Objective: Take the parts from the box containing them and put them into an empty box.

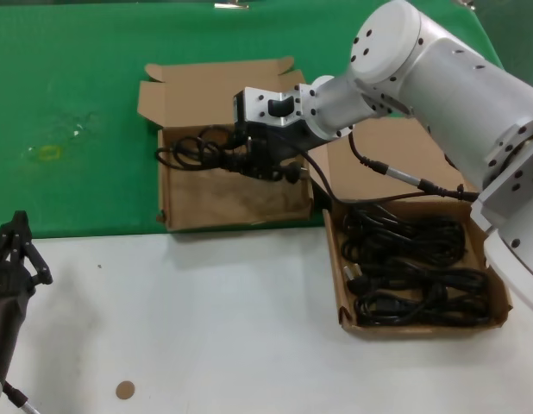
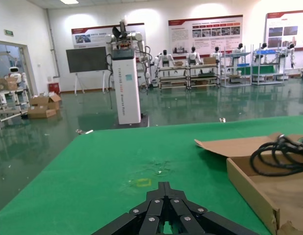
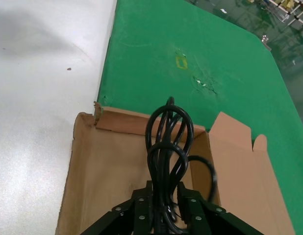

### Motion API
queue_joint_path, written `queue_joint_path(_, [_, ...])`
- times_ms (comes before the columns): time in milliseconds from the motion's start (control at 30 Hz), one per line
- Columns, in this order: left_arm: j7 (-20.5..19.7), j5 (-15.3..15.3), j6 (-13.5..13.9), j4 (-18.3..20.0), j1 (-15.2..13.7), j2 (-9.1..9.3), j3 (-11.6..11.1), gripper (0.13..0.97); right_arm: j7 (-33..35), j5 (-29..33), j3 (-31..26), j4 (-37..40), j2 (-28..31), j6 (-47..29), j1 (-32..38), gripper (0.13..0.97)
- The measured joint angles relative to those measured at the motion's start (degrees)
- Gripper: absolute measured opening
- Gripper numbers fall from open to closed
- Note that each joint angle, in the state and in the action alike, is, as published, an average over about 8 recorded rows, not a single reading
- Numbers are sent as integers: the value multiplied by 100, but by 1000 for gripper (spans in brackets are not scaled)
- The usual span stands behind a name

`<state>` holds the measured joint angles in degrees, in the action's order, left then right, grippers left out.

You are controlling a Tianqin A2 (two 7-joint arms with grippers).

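My right gripper (image 1: 249, 157) reaches across over the far part of the empty box (image 1: 223, 205) and is opening around one black coiled cable (image 1: 197, 151). In the right wrist view the fingers (image 3: 141, 208) are around the cable bundle (image 3: 166, 142) above the bare tray floor of the empty box (image 3: 105, 181); whether the loops touch the floor I cannot tell. The other parts (image 1: 413, 267) lie coiled in the box (image 1: 340, 285) on the right. My left gripper (image 1: 16, 246) is parked at the near left, shut and empty (image 2: 164, 189).
The boxes sit where the green mat (image 1: 77, 95) meets the white table (image 1: 206, 328). A small brown disc (image 1: 124, 390) lies near the front edge. A yellow mark (image 1: 47, 153) is on the mat at far left. The box's raised lid flaps (image 1: 219, 86) stand behind the tray.
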<state>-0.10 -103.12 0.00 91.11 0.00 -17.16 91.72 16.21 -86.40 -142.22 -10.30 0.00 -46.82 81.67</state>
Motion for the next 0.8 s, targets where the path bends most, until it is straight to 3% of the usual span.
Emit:
queue_joint_path(300, [0,0,0,0,0,0,0,144,77,-360,-302,25,0,107,42,313])
queue_joint_path(433, [0,0,0,0,0,0,0,144,93,-451,-362,14,0,110,74,313])
queue_joint_path(800, [0,0,0,0,0,0,0,144,177,-434,-180,6,0,17,124,527])
